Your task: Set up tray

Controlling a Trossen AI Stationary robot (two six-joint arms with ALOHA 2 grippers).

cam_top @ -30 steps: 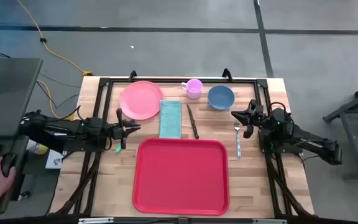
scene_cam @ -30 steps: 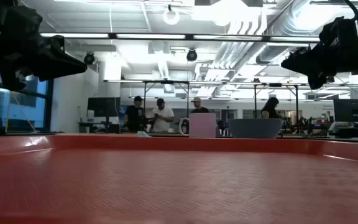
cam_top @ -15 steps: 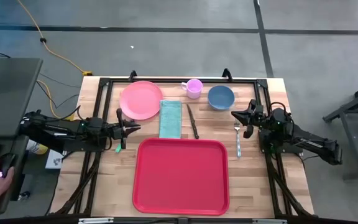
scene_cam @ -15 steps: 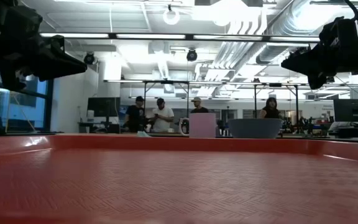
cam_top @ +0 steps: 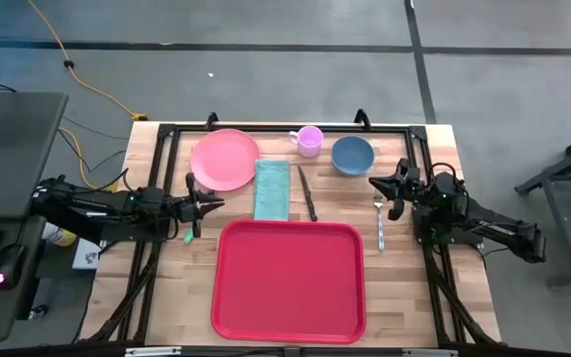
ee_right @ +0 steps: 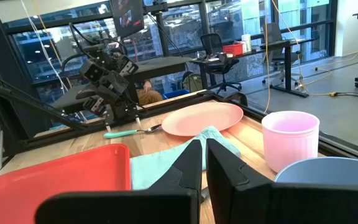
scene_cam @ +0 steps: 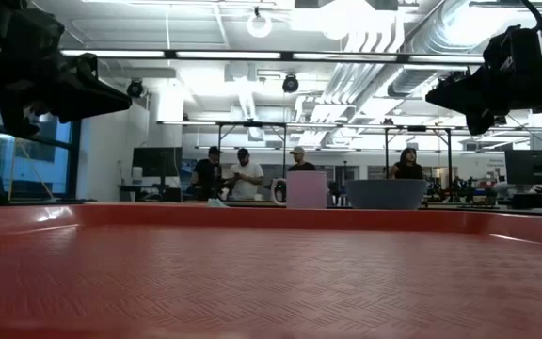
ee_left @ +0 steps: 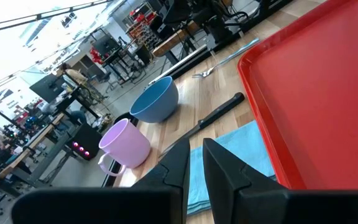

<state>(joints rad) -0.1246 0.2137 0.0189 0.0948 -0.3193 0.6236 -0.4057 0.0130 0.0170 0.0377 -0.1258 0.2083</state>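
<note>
- Red tray (cam_top: 288, 281): lies flat at the near middle of the wooden table (cam_top: 404, 283), its bed bare; nothing has been placed on it.
- Items ranged beyond the tray's far rim: pink plate (cam_top: 224, 159), teal napkin (cam_top: 273, 188) just beside it, dark-handled knife (cam_top: 306, 193), pink mug (cam_top: 309, 140), blue bowl (cam_top: 352, 155), and a fork (cam_top: 380, 220) off the tray's right edge.
- A teal-handled utensil (ee_right: 124, 132) lies under the left arm's tip, near the plate.
- Left gripper (cam_top: 204, 205): hovers at the left side of the table, pointing toward plate and napkin; fingers (ee_left: 224, 169) stand slightly apart, holding nothing visible.
- Right gripper (cam_top: 378, 182): hovers at the right side, between bowl and fork; fingers (ee_right: 225, 167) pressed together, empty.
- Hazards, as judged: the flat napkin and thin cutlery offer little to grip, so a pinch may slip or drag them; knife and napkin lie close, so reaching for one may disturb the other; a hard push against the rim could slide the tray.
</note>
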